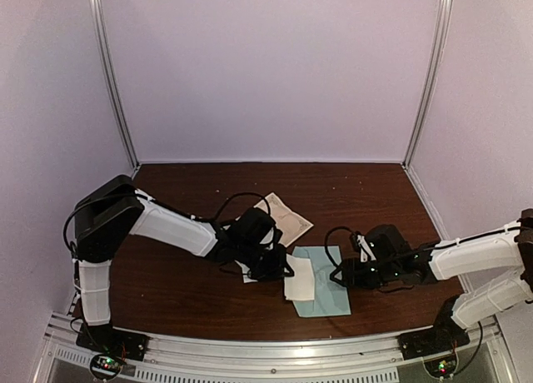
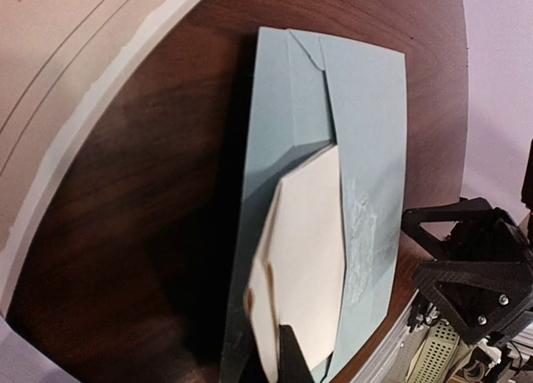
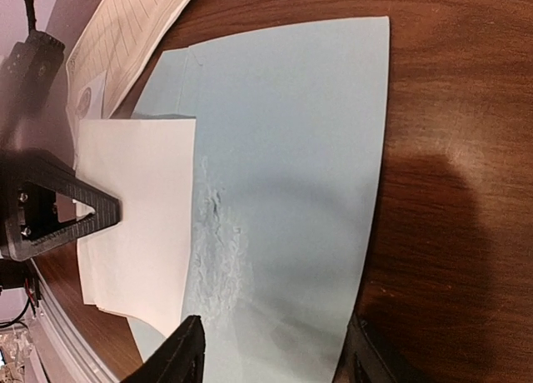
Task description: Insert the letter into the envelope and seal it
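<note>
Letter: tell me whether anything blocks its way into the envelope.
Nothing visible does. The letter, held in the left gripper, overlaps the envelope; the lined sheet lies farther back, off that path. The right gripper sits at the envelope's right edge, jaws open.
</note>
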Motion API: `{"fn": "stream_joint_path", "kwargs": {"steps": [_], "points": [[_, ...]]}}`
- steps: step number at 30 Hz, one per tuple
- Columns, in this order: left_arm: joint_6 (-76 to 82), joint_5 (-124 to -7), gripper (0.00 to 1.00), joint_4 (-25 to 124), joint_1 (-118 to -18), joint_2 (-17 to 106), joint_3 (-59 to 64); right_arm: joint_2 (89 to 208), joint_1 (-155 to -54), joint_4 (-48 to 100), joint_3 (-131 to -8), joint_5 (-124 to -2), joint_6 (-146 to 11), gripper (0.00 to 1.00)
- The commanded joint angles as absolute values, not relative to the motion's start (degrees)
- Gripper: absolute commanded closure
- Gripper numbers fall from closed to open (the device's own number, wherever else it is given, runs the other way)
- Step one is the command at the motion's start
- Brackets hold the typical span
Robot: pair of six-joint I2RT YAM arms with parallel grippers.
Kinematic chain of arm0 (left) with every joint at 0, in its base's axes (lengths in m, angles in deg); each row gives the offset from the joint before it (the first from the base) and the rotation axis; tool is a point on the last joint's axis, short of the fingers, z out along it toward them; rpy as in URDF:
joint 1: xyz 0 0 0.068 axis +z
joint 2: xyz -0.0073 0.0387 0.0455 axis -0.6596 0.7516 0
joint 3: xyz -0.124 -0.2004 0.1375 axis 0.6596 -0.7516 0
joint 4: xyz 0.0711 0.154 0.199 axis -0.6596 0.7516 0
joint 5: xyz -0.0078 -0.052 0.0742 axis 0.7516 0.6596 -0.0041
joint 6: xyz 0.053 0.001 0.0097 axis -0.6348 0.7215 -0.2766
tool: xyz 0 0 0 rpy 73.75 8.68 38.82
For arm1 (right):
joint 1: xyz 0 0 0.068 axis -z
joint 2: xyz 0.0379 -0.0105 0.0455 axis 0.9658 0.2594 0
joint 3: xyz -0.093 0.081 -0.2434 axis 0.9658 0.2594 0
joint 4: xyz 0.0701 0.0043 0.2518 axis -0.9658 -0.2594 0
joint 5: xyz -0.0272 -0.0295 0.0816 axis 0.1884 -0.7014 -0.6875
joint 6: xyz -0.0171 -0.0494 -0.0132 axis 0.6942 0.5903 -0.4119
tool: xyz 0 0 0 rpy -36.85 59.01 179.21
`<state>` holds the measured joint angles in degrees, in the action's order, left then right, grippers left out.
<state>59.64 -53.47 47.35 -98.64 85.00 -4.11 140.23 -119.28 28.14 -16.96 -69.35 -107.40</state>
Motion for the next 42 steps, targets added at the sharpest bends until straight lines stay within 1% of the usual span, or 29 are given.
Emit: {"fn": "stream_joint_path", "kwargs": {"steps": [1, 11, 20, 26, 27, 32, 42], "points": [[58.1, -52.6, 1.0, 45.0, -99.0, 86.9, -1.5, 141.0, -120.0, 30.1, -17.0, -70.2, -108.0, 0.42], [56.6, -52.1, 1.0, 45.4, -99.6, 89.8, 1.9, 142.3, -121.0, 31.4, -18.0, -70.6, -108.4, 0.42], [52.5, -52.6, 1.0, 50.0, -100.0, 92.6, 6.9, 142.5, -121.4, 31.8, -18.2, -69.8, -108.6, 0.42], [46.2, -56.9, 1.0, 60.1, -100.0, 92.0, 10.6, 140.8, -121.5, 29.5, -18.2, -66.9, -108.8, 0.42], [45.4, -57.7, 0.97, 61.4, -100.1, 91.7, 11.0, 140.3, -121.5, 29.0, -18.2, -66.3, -108.8, 0.43], [42.6, -58.8, 0.77, 64.4, -100.1, 90.0, 11.7, 138.8, -121.5, 26.9, -18.8, -64.5, -108.5, 0.42], [39.6, -60.4, 0.53, 69.0, -100.1, 88.4, 12.3, 139.5, -121.5, 27.2, -19.5, -65.6, -108.2, 0.42]]}}
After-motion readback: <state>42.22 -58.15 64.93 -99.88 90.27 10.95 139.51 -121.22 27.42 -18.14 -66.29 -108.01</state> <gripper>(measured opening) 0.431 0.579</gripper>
